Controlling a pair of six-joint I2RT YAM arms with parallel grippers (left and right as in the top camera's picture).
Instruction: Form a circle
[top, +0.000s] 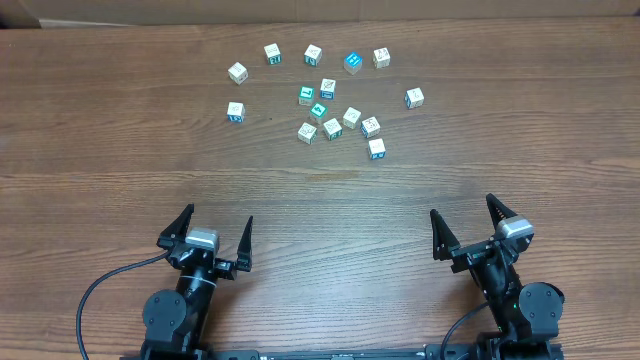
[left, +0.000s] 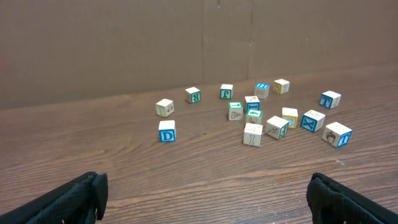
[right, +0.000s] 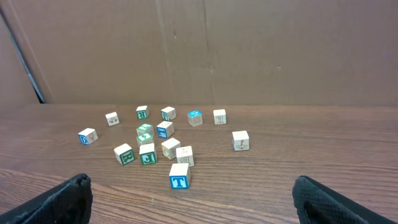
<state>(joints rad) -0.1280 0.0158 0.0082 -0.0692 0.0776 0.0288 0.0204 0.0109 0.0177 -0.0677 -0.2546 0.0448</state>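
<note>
Fingers of left gripper (top: 219, 214) apart, empty. Cubes (top: 328, 89) scattered loose on table (top: 100, 150), well ahead of both finger pairs, sideways between them, touching neither. Right gripper (top: 462, 205) fingers apart, empty.

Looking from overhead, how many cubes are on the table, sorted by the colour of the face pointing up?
white-topped cubes: 12
teal-topped cubes: 2
blue-topped cube: 1
Total: 15
</note>
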